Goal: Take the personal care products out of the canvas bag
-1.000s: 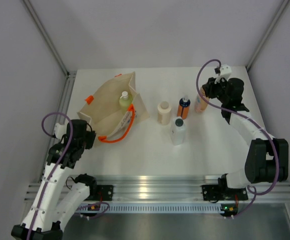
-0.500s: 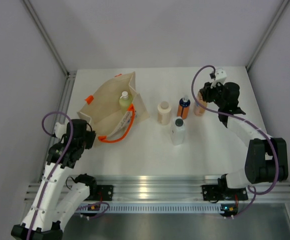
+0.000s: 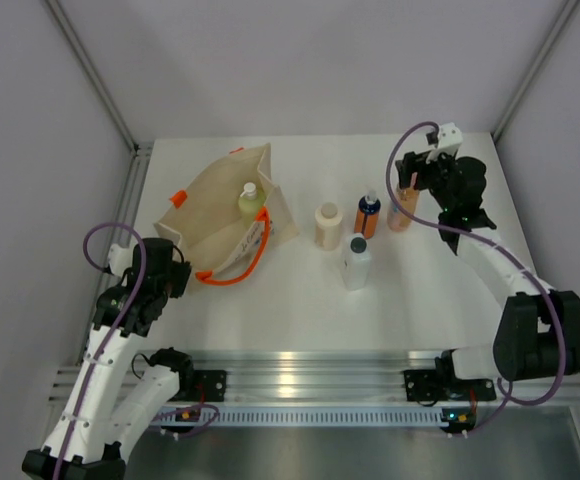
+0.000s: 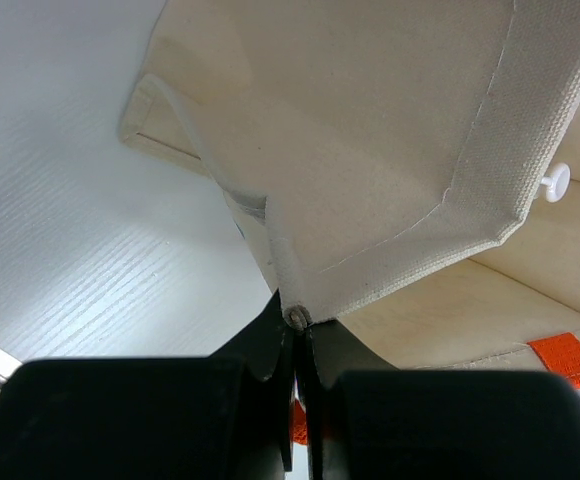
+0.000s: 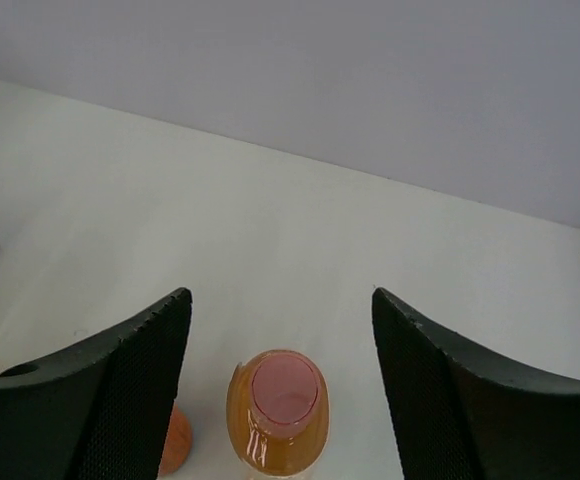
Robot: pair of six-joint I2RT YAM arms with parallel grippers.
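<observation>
left gripper (image 4: 295, 335): jaws clamped on floppy canvas bag (image 4: 390, 150) hem. right gripper (image 5: 280, 305): jaws apart over peach bottle (image 5: 275, 405). yellow-green bottle (image 3: 250, 199) in bag: probably light, stiff, slick; pinch mid-body.

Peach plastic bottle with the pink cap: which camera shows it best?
Right wrist: the peach pink-capped bottle sits close up, framed by the open right gripper. Top external shows it tiny beside that arm. Left wrist shows none of it, only the beige canvas bag.
</observation>
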